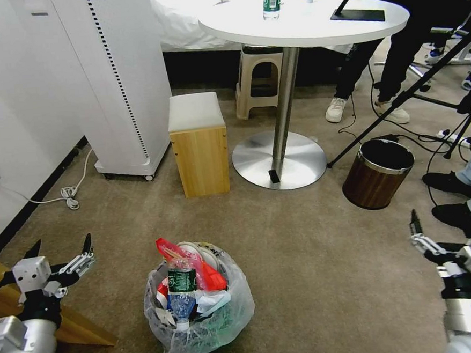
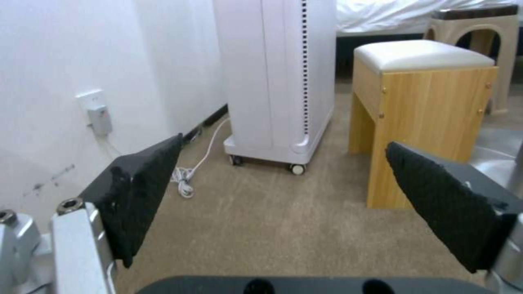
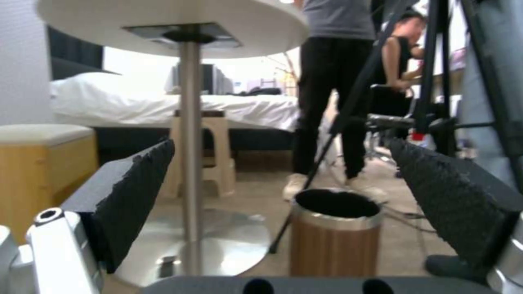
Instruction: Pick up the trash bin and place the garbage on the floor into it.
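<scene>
The trash bin (image 1: 199, 313), lined with a crinkled clear bag, stands on the beige floor (image 1: 316, 257) low in the head view, between my two arms. It is heaped with garbage: a green-labelled bottle (image 1: 182, 281), a red wrapper (image 1: 210, 275) and a white slipper (image 1: 199, 252). My left gripper (image 1: 61, 243) hangs open to the bin's left, apart from it, holding nothing. In the left wrist view the left gripper (image 2: 284, 141) faces a white tower unit across the carpet. My right gripper (image 1: 417, 227) sits far right, and the right wrist view shows the right gripper (image 3: 280, 141) open and empty.
Behind the bin stand a wooden stool (image 1: 199, 147), a white tower unit (image 1: 121, 82) and a round table with a steel base (image 1: 279, 160). A brown wood-look bin (image 1: 378, 173), tripod legs, cables and people's feet crowd the right. A wooden panel (image 1: 68, 322) slants at my left.
</scene>
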Controlling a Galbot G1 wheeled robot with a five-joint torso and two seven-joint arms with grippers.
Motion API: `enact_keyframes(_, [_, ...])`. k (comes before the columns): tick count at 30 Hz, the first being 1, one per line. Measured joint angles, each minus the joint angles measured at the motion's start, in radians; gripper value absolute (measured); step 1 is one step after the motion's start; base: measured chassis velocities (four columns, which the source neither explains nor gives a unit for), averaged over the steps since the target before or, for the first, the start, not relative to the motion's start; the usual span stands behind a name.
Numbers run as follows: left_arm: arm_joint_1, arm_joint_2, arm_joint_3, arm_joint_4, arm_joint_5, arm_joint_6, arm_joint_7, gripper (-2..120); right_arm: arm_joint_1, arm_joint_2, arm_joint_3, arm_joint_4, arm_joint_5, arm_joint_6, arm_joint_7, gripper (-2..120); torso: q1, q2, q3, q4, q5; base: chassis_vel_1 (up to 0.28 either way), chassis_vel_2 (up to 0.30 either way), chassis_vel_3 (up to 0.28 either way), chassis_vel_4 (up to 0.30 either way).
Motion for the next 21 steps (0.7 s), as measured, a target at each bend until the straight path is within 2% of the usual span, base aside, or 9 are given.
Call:
enact_keyframes(3, [0.016,-0.032,0.012,-0.006,0.02,0.002,-0.034,100,-0.003,0.024,-0.061,-0.006,-0.038,0.011,-0.011,100,0.0,0.0,0.0,0.0014,-0.0013,0.0,0.0,0.0,0.0])
enact_keyframes(6, [0.032,-0.028,0.013,-0.02,0.03,0.024,-0.059,100,-0.01,0.022,-0.098,-0.006,-0.044,0.006,-0.005,100,0.0,0.0,0.0,0.0014,-0.0009,0.0,0.0,0.0,0.0])
enact_keyframes(7, [0.042,-0.016,0.013,-0.035,0.022,0.046,-0.085,100,-0.016,0.011,-0.11,-0.004,-0.047,-0.005,0.006,100,0.0,0.0,0.0,0.0013,-0.0012,0.0,0.0,0.0,0.0])
enact_keyframes(8, [0.042,-0.016,0.013,-0.035,0.022,0.046,-0.085,100,-0.016,0.011,-0.11,-0.004,-0.047,-0.005,0.006,100,0.0,0.0,0.0,0.0013,-0.0012,0.0,0.0,0.0,0.0])
enact_keyframes(11, [0.072,0.017,-0.002,-0.086,-0.022,0.121,-0.131,100,-0.03,-0.046,-0.129,-0.007,-0.072,-0.016,0.024,100,0.0,0.0,0.0,0.0014,-0.0018,0.0,0.0,0.0,0.0])
enact_keyframes(13, [0.082,0.022,-0.009,-0.104,-0.033,0.145,-0.139,100,-0.031,-0.062,-0.135,-0.011,-0.072,-0.019,0.024,100,0.0,0.0,0.0,0.0014,-0.0015,0.0,0.0,0.0,0.0])
enact_keyframes(14, [0.104,0.02,-0.011,-0.129,-0.045,0.17,-0.149,100,-0.029,-0.085,-0.149,-0.02,-0.07,-0.026,0.026,100,0.0,0.0,0.0,0.0036,0.0001,0.0,0.0,0.0,0.0])
enact_keyframes(21, [0.138,0.002,-0.009,-0.135,-0.026,0.182,-0.152,100,-0.002,-0.124,-0.204,-0.05,-0.046,-0.048,0.033,100,0.0,0.0,0.0,0.0017,-0.0002,0.0,0.0,0.0,0.0])
